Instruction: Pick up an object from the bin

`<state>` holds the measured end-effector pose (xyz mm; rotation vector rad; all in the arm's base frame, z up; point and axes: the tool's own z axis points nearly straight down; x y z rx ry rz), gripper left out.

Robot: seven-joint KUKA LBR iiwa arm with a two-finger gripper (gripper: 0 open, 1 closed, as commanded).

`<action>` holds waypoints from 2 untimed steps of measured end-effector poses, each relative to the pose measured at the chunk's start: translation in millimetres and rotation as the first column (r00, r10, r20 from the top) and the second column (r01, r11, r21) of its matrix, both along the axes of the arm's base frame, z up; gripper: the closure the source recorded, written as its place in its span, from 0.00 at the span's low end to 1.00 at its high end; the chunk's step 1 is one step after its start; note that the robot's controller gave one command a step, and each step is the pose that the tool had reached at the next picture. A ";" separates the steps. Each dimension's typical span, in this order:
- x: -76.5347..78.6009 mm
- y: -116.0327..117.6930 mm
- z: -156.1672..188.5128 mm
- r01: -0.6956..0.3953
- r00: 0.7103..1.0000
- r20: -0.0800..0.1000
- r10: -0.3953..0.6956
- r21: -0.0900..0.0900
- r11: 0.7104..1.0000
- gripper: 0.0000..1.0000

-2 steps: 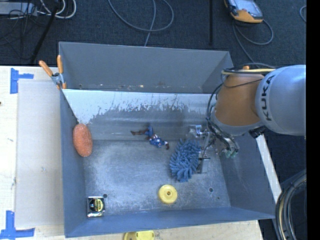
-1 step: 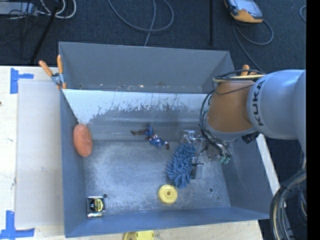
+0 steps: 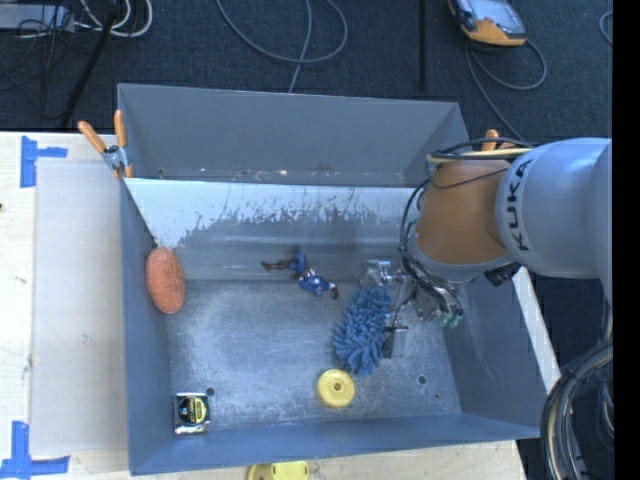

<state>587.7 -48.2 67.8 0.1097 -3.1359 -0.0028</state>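
The hand (image 3: 392, 318) is hanging low over the right-centre of the bin (image 3: 290, 138), against the right edge of the blue chenille duster (image 3: 358, 338). Its metal parts are overlapping the duster's upper right side. Whether the hand is wide or narrow cannot be told.

Duster: deep blue and shaggy, with thick noodle-like tufts. It is long in shape and is lying on the bin floor right of centre, slanting from upper right to lower left.

Around it:
- A yellow ring (image 3: 336, 388) is lying just beside the duster's lower end, toward the front wall.
- A small blue toy figure (image 3: 312, 280) is lying to the upper left of the duster, near the foot of the back wall.
- An orange oval lump (image 3: 165, 280) is resting against the left wall, well apart.
- A black-and-yellow tape measure (image 3: 192, 411) is sitting in the lower left corner.

The arm (image 3: 560, 208), with its orange wrist cover (image 3: 455, 218), is reaching in over the bin's upper right corner and hiding that part of the right wall.

Count: one duster, one ring, one figure, one lump, one tape measure, making five things.
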 end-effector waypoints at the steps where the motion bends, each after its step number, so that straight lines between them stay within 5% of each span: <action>1: -24.3 6.4 2.8 -0.319 0.948 0.005 0.319 0.000 0.948 1.00; 2: -24.3 6.4 2.8 -0.319 0.948 0.005 0.319 0.000 0.948 1.00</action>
